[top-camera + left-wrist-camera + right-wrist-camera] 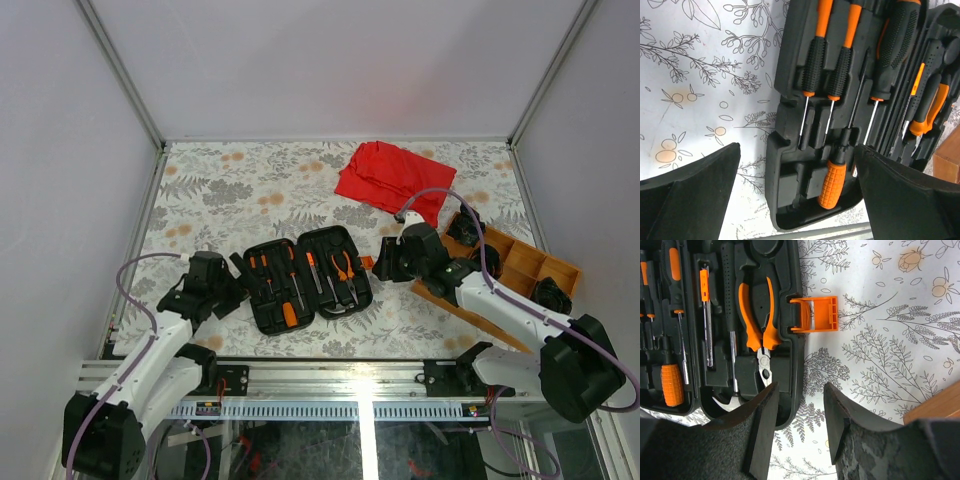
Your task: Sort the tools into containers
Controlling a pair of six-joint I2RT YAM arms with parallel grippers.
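Top external: the case (272, 322) lies open on the tabletop (220, 190) between both arms, tools seated in it. Sorting looks nearly done, and closing the lid is probably next. The tabletop beyond offers room; a tray (520, 265) crowds the right arm.

Left wrist: left jaws spread wide, empty, at the case's outer edge, screwdrivers (815, 60) slotted.

Right wrist: right jaws parted, empty, near the pliers (757, 315) and latch (815, 314).

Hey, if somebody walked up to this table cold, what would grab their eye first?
First, the open black plastic tool case lying flat at the near middle of the floral table, with orange-handled pliers and slim black-and-orange screwdrivers seated in its moulded slots. Next, the crumpled red cloth at the far right, behind the case.
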